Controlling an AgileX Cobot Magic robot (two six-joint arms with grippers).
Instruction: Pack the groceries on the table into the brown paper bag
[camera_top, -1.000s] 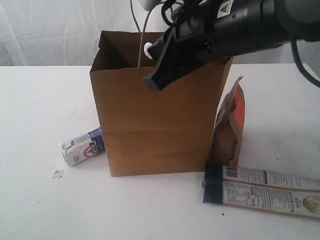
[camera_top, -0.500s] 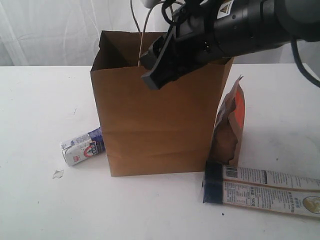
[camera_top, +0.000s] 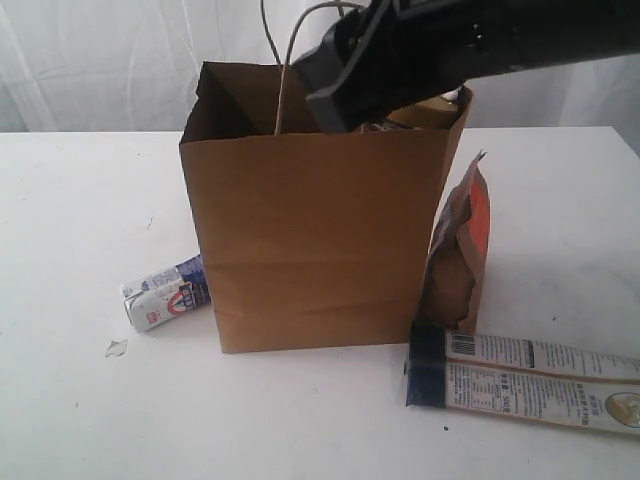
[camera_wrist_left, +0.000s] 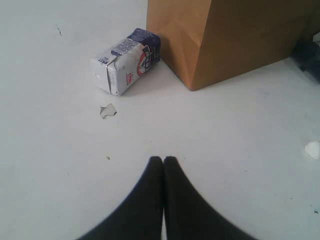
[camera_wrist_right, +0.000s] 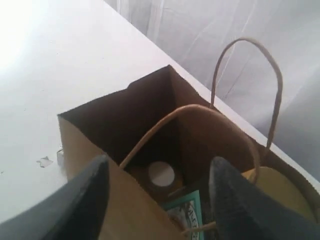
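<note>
Barcode on long white-blue packet, other print unreadable

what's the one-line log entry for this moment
right gripper: open above brown paper bag | left gripper: shut, empty, over table | unpacked: small white-blue carton, brown-orange pouch, long white-blue packet

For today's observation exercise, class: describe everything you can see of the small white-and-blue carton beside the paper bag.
The small white-blue carton is a box-shaped, cardboard-looking pack, white with a dark blue end and a round red mark. It lies on its side on the white table, its blue end close against the brown paper bag near the bag's lower corner.
</note>
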